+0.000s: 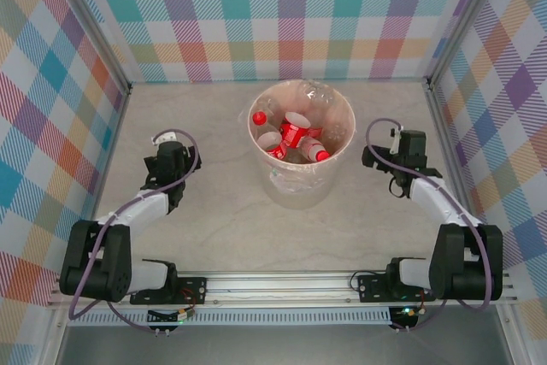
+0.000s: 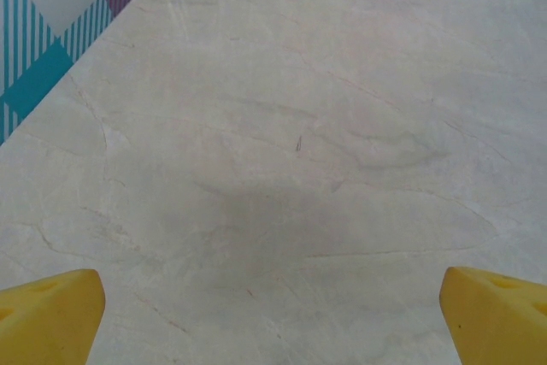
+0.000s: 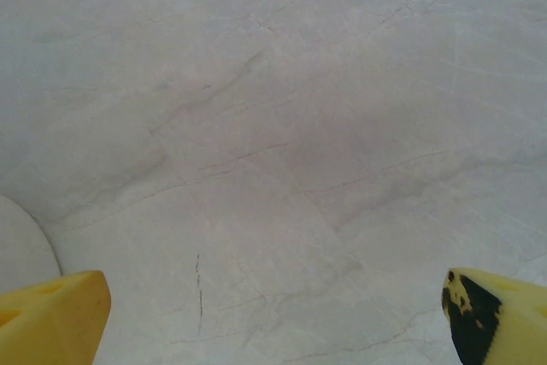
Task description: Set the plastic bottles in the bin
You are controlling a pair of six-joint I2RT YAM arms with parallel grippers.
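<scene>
The cream-white bin (image 1: 340, 144) stands in the middle of the table. Several clear plastic bottles (image 1: 295, 132) with red labels and red caps lie piled inside it. My left gripper (image 1: 167, 160) hangs above the table to the left of the bin, well apart from it. In the left wrist view this gripper (image 2: 273, 318) is open, its yellow fingertips (image 2: 51, 309) wide apart over bare table. My right gripper (image 1: 389, 160) sits just right of the bin. It (image 3: 273, 318) is open too, with nothing between its fingertips (image 3: 55, 314), and the bin's curved wall (image 3: 21, 250) shows at the lower left.
Checked cloth walls (image 1: 291, 14) close the table (image 1: 214, 211) in at the back and on both sides. An aluminium rail (image 1: 282, 284) with both arm bases runs along the near edge.
</scene>
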